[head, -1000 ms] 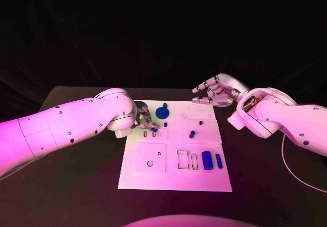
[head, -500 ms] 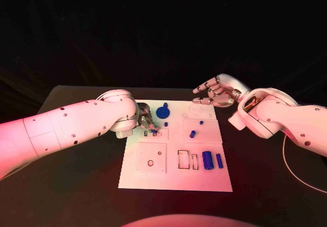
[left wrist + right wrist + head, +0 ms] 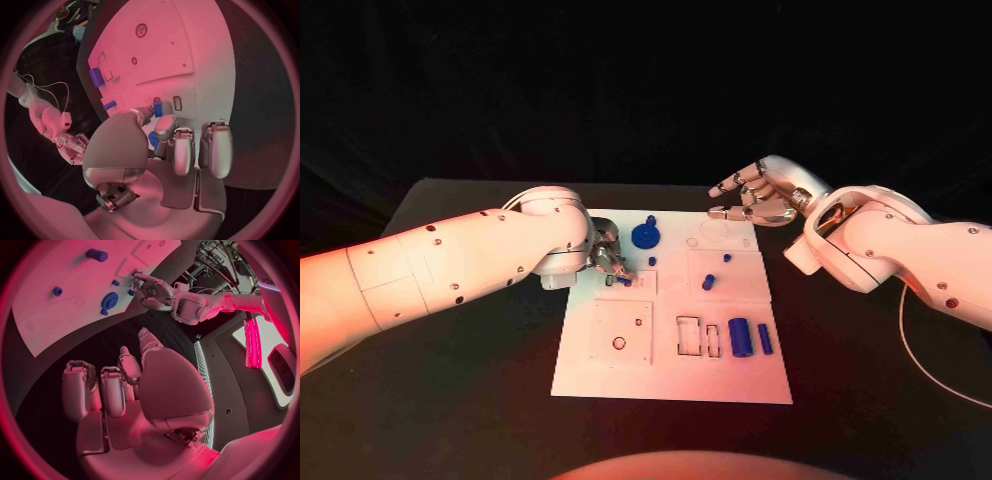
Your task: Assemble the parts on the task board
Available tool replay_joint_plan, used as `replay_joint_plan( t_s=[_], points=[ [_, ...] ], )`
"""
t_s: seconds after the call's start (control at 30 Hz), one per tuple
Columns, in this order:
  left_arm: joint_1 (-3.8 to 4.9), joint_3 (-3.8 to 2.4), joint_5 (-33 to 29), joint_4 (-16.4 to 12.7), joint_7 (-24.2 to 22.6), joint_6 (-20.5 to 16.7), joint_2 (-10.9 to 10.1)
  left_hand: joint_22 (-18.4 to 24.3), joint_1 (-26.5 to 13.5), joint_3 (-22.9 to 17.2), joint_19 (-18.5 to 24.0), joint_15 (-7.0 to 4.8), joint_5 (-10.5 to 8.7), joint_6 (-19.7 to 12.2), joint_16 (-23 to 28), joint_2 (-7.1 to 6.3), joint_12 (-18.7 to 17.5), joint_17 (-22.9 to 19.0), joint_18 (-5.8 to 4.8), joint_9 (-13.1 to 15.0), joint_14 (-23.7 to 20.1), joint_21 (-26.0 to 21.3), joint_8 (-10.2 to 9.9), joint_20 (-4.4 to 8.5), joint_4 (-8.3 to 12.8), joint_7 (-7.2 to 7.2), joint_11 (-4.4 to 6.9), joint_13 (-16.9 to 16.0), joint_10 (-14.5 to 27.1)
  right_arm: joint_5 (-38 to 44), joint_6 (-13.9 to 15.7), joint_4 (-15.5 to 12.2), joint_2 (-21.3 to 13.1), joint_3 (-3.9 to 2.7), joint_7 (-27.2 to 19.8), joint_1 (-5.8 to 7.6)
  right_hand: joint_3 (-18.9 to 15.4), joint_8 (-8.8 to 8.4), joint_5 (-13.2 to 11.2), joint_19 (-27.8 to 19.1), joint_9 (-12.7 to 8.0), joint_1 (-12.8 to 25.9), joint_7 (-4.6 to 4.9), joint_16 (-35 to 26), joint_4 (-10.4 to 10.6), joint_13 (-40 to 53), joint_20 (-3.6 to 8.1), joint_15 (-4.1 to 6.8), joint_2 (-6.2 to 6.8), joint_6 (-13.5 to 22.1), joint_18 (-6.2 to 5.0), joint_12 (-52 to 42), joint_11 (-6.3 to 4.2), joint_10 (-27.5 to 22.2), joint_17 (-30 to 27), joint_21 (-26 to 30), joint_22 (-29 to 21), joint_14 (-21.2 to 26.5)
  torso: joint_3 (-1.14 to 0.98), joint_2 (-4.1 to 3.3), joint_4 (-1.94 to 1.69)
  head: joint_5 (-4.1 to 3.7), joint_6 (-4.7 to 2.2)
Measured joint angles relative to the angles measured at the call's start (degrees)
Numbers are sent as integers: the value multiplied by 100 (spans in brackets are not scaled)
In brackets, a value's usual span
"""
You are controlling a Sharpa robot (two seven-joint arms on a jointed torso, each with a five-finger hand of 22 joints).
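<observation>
The left robot hand (image 3: pixel 604 260) pinches a small blue peg (image 3: pixel 153 140) over the slots at the left middle of the task board (image 3: pixel 672 380). The right robot hand (image 3: pixel 751 198) hovers at the board's upper right, fingers curled, holding nothing. Next, I think, the peg must be lowered upright into its slot.

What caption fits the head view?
Left hand works a small blue part on the task board; right hand hovers empty.

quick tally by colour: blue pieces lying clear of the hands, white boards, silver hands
blue pieces: 7
white board: 1
silver hands: 2, left hand and right hand
total: 10
</observation>
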State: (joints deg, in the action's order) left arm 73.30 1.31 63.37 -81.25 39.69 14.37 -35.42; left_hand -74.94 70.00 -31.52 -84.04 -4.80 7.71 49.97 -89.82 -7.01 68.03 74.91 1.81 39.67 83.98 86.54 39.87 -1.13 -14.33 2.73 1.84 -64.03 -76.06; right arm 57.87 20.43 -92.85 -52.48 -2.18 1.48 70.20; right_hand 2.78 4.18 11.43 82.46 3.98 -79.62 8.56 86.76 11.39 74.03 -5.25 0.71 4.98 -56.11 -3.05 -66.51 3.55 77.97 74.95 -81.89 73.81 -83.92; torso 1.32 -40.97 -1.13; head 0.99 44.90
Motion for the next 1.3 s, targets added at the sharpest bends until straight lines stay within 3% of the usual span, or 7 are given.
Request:
replay_joint_plan(
  t_s=[0.4, 0.7, 0.83, 1.1, 1.3],
  points=[
    [-5, 3, -1, 14, -15, 139, 9, 1, -23, -5, 0, 0, -24, 0, 0, 23, 0, 2, 0, 22, 0, 0, 0, 0, 5, 0, 0, 0, 0, 0, -7, -3, -2, 0, -10, -4, 0, 0, 0, 0, 0, 0, 0, 0, 0, 0, 0, 0, 0, 0, 0, 0, 0, 0, -1, 0, 0, 0, -4, -2, 1, 8, 6],
    [-4, 4, -20, 113, -9, 156, 88, 1, -209, -93, 0, 0, -28, 61, 0, 112, 0, 4, 0, 48, 0, 0, 30, 0, 61, -22, 17, -1, -18, 0, -10, -9, 0, 0, -15, -4, 0, 0, 0, 0, 0, 0, 0, 0, 0, 0, 0, 0, 0, 0, 0, 0, 0, 0, -2, 0, 0, 0, -7, -3, 3, 23, 10],
    [1, 6, -48, 166, -4, 191, 125, 1, -442, -232, 0, 0, -28, 92, 0, 160, 0, 4, 0, 66, 0, 0, 49, 0, 200, -31, 12, -1, -52, 0, -11, -12, -1, 0, -16, -4, 0, 0, 0, 0, 0, 1, -19, 0, 0, 0, 0, 0, -1, -19, 0, 0, 0, 0, -2, 0, -2, 0, -8, -2, 5, 24, 7],
    [6, 8, -91, 241, -3, 235, 174, 2, -872, -390, 0, -42, -29, 154, 0, 127, 53, 3, 0, 78, 0, 0, 68, 0, 641, -71, 52, -74, -134, -3, -11, -19, -7, 0, -18, -4, -16, 0, 0, -1, 0, 23, -19, 0, -16, -8, 1, 0, -23, -19, 0, 0, 0, 0, -2, 0, -16, 0, -10, -2, 5, 25, 14],
    [-1, 19, -105, 290, -5, 250, 208, 2, -1124, -22, 0, -42, -27, 358, 0, 185, 87, 3, 0, 51, 0, 17, 69, 0, 477, -174, 81, -115, -162, -8, -9, -22, -14, 0, -22, -4, -40, 0, 0, -21, 0, 23, -19, -32, 8, -28, 21, 0, -23, -19, 0, 0, 0, 0, -3, 23, -30, 0, -10, -2, 4, 16, 17]
  ],
)
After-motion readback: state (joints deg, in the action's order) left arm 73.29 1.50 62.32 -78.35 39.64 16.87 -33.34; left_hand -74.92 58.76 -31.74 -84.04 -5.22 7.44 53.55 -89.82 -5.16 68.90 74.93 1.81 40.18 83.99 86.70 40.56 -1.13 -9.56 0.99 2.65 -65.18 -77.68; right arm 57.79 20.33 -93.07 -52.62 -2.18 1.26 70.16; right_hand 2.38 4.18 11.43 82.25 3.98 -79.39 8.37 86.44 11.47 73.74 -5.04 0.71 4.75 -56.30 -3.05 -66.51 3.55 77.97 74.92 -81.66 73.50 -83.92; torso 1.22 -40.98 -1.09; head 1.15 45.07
